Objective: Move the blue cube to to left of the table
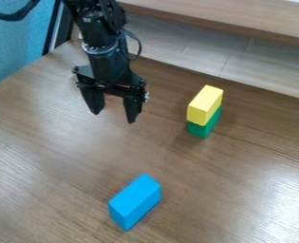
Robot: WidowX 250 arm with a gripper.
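The pincer point(113, 118) hangs over the upper left part of the table point(43, 161), its two fingers spread well apart and nothing held between them. Away from the pincer, to the right, a yellow block point(204, 103) sits on top of a green block point(205, 126); neither is called for by the task, so both can be left alone. The task's own thing, the blue block point(135, 201), lies well apart from pincer and stack, near the bottom edge of the view and a little left of its middle. As things stand, none of the job looks done: the block is ungripped and rests on the wood, short of the table's left side as the camera sees it. By my reading, everything is left to do: bring the open pincer down over the block, close on its narrow sides, lift, carry it leftward, set it down and let go.
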